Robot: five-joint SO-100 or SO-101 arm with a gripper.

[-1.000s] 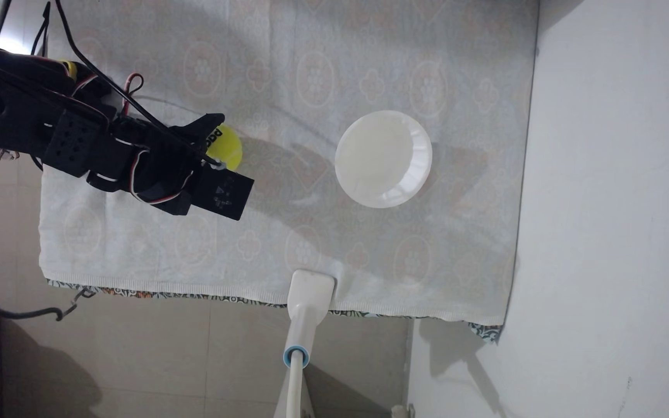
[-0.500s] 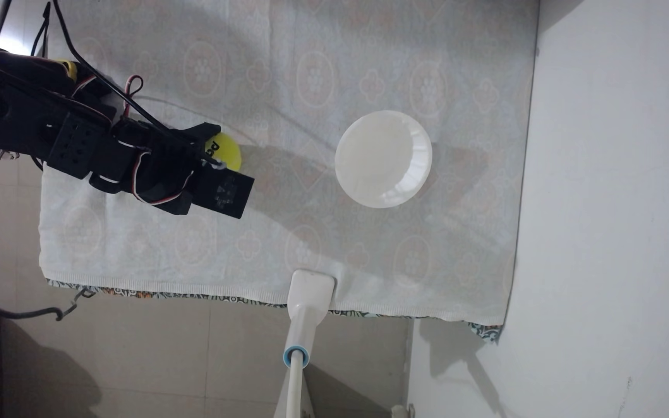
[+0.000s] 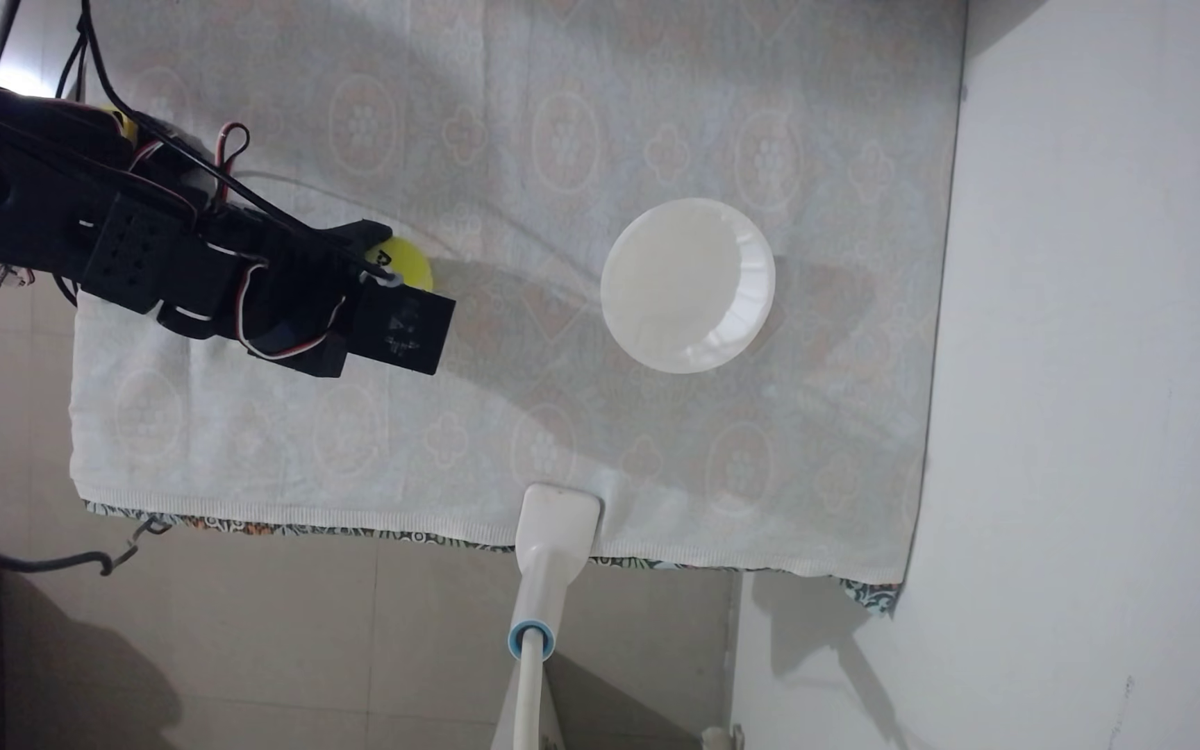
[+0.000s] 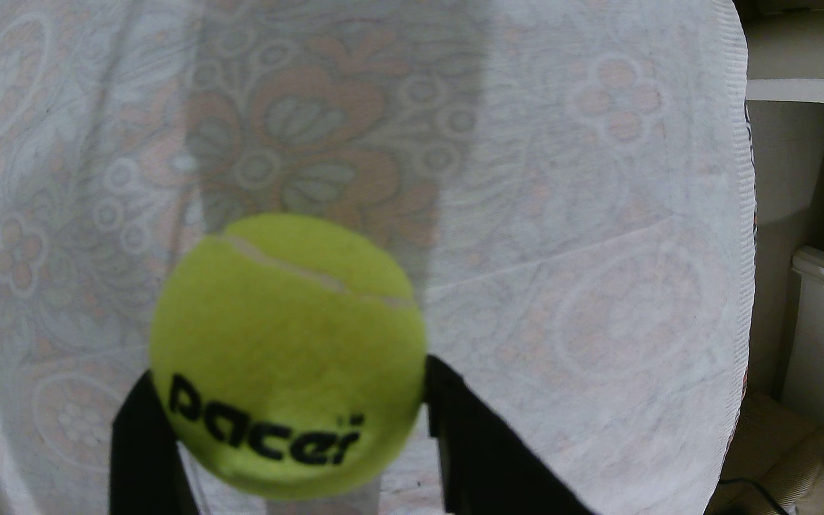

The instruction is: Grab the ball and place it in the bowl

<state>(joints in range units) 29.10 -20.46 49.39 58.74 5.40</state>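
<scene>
So the claw [image 4: 286,391] is clamped on the ball [image 4: 285,354] right now: in the wrist view you can see a black finger [image 4: 140,436] pressed against the ball's left side and the other one against its right, with the "pacer" lettering facing the camera and the pale seam running across the top. The patterned cloth [image 4: 573,208] looks a bit further back behind it, so I'd guess it's off the surface, though I can't be sure from that angle.

What's changed: in the fixed view, a second ago a good chunk of the ball [image 3: 409,261] stuck out past the arm with part of the lettering readable, and now there's just a yellow sliver peeking out above the black camera block [image 3: 406,333]. The arm has drifted slightly up the picture too. To me that reads as the wrist lifting with the ball in hand, so the grab is basically done.

The bowl [image 3: 752,270] hasn't budged, well apart to the right in the fixed view and with nothing in it. So the carry across is still to come, and the ball is fuzzy and round, so the grip needs to hold during the swing.
</scene>
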